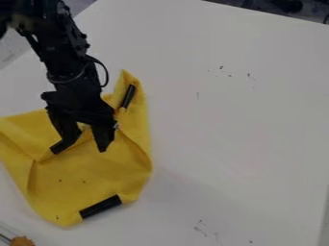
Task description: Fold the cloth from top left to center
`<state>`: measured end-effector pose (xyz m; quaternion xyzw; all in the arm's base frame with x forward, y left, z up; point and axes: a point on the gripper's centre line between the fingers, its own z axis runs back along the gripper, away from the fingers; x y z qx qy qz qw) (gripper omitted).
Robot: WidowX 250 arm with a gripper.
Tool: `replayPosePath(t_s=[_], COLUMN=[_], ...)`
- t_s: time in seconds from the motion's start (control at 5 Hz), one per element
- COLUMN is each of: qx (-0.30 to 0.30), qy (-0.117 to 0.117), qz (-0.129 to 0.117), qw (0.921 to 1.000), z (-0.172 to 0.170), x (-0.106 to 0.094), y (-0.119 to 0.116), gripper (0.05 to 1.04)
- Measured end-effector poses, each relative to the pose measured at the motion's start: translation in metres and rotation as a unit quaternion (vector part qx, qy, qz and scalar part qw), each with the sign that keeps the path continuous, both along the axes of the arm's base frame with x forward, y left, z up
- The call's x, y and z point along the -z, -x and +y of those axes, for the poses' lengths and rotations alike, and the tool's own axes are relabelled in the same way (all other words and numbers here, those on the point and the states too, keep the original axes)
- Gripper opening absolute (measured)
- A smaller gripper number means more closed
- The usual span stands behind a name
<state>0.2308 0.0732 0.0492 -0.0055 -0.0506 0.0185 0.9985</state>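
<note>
Yellow cloth, one, creased: left side of white table, under my gripper; bulk spreads down-view from the fingertips, peaked corner lies up and right. Long axis: uncertain (creases obscure it). Gripper: fingers parted, clasping nothing I can make out.

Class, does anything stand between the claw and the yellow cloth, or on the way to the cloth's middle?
Nothing visible stands between the open claw and the yellow cloth. No other object blocks the way to the middle either, though the claw itself hangs over that part.
</note>
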Motion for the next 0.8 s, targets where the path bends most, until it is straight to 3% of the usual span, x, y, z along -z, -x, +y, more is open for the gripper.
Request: replayPosePath(t_s=[0.2, 0.8], qx=[0.007, 0.005], qy=[-0.022, -0.022], qz=[-0.023, -0.023], qw=[0.9995, 0.9995], z=[-0.0008, -0.0012], x=[-0.005, -0.005], y=[-0.0063, -0.0064], gripper=[0.999, 0.999])
